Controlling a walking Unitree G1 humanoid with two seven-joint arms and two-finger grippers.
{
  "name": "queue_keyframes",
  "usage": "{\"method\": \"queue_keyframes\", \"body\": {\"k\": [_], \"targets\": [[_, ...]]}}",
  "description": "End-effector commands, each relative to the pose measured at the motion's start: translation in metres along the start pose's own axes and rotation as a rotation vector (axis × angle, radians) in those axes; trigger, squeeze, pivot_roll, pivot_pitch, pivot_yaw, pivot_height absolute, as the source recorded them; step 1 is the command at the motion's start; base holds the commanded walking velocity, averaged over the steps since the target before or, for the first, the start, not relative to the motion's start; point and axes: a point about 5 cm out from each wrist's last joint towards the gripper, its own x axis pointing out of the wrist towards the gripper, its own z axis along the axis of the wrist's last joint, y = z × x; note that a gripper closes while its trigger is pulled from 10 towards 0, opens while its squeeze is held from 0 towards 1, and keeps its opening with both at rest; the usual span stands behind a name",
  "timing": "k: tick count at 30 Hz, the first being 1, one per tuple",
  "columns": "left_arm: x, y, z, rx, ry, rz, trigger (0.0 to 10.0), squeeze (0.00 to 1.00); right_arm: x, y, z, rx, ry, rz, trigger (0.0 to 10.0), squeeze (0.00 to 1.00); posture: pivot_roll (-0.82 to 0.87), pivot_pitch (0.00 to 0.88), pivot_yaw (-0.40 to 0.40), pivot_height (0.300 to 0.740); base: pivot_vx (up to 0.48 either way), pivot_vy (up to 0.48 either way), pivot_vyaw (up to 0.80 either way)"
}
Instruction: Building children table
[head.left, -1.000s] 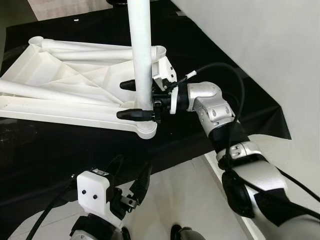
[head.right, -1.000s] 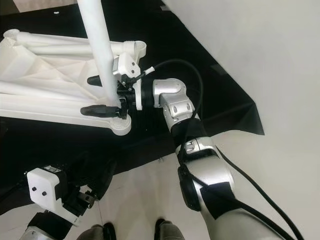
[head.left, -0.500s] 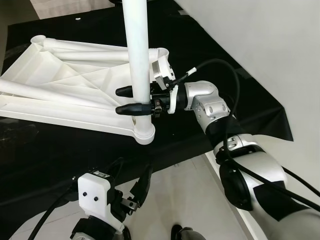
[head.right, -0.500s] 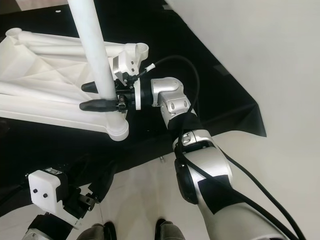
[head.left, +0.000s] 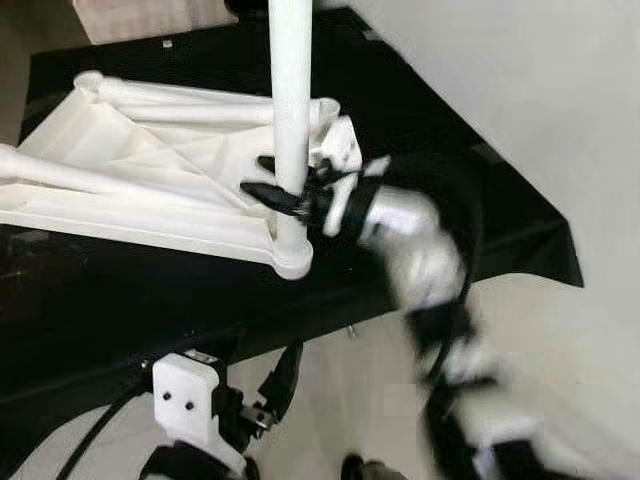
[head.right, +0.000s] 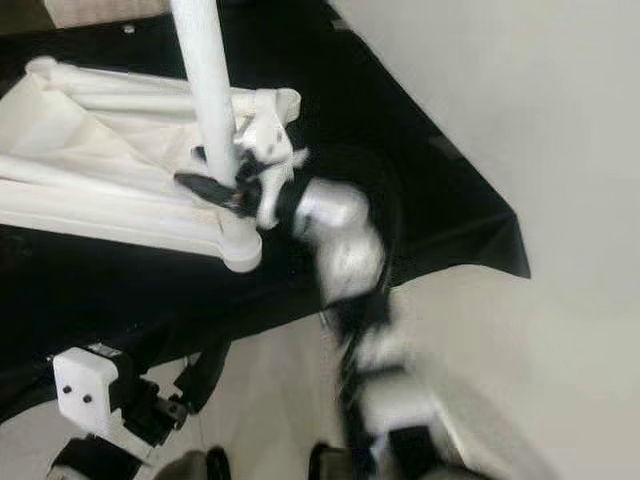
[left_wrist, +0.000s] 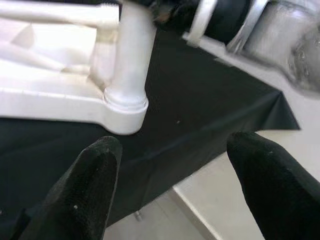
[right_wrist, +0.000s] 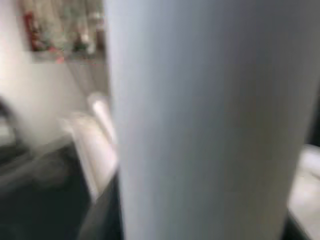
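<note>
Since half a second ago the right arm has swung and now blurs, its right pincer (head.left: 285, 192) still pinching the white table leg (head.left: 290, 90) just above the corner socket (head.left: 292, 262) of the upturned white tabletop (head.left: 130, 170) — which lies on a black sheet (head.left: 120, 300) on a table. The left pincer (left_wrist: 170, 185) hangs low, fingers spread — holding nothing
</note>
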Motion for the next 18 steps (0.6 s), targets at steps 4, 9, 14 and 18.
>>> {"method": "queue_keyframes", "body": {"k": [4,9,14,18], "targets": [[-0.003,0.003,-0.003,0.004,0.035,-0.002,10.0,0.0,-0.003,0.03,-0.037,0.147,0.111,-0.131,0.0,0.0,0.11,0.26,-0.014,0.74,0.0,0.0,0.0],[-0.002,0.004,-0.003,0.006,0.03,-0.001,10.0,0.0,0.003,0.027,-0.028,0.131,0.089,-0.121,0.0,0.0,0.11,0.255,-0.021,0.74,0.0,0.0,0.0],[-0.001,0.004,-0.002,0.008,0.025,0.003,10.0,0.0,0.005,0.028,-0.017,0.119,0.061,-0.075,10.0,0.0,0.11,0.258,-0.026,0.74,0.0,0.0,0.0],[0.0,0.003,-0.002,0.007,0.022,0.004,10.0,0.0,0.006,0.034,-0.004,0.135,0.031,0.095,10.0,1.0,0.11,0.254,-0.029,0.74,0.0,0.0,0.0]]}}
